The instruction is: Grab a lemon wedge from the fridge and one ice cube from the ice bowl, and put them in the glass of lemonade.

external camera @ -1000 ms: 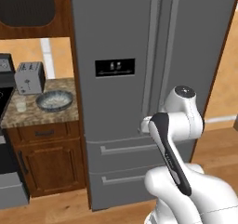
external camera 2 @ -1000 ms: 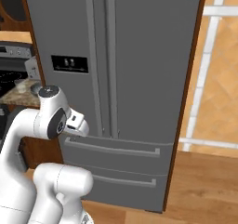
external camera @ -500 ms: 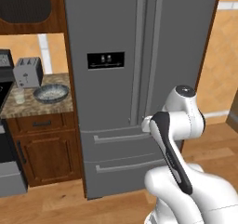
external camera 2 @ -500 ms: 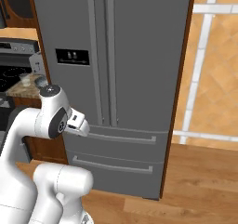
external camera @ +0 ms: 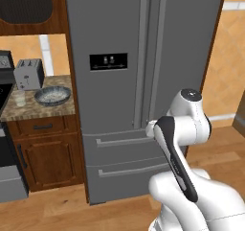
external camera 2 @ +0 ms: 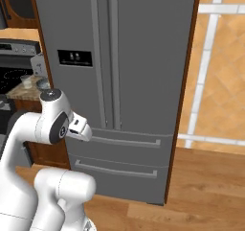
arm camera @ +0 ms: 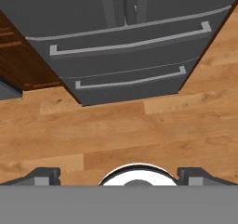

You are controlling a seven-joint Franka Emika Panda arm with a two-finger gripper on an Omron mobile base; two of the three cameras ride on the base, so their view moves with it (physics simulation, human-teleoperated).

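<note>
The tall dark grey fridge stands straight ahead with both doors and both lower drawers shut, so the lemon wedge is hidden. On the counter to its left lies the grey-blue ice bowl, with the small glass of lemonade just left of it. The right base view shows the bowl and glass too. My gripper hangs open and empty in front of the fridge at drawer height, pointing down at the wooden floor. Its fingertips stand wide apart.
A silver toaster stands behind the bowl on the speckled counter, above a brown cabinet. A stove sits further left. Wooden floor stretches in front of the fridge and to its right.
The base has driven, so the whole scene has shifted slightly and the fridge sits more centred. The arm keeps the same pose and the gripper stays open.
</note>
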